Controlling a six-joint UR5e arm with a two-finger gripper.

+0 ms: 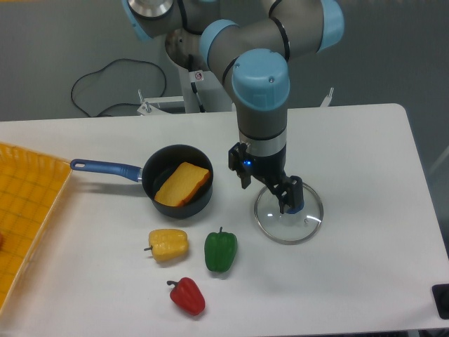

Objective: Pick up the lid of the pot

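Lid (280,225), round and clear with a blue knob (296,208), lies beside a round black pan (177,210), opposite its blue handle (105,167). That same side of the pan, a grey two-finger gripper (266,194) hovers well open, gripping nothing. Inside the pan: an orange wedge (182,184).

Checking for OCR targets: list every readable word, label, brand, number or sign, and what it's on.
No readable text: none on the arm, gripper, pan or pot lid.
Small red-and-white patch behind the arm: too small to tell if it carries lettering.
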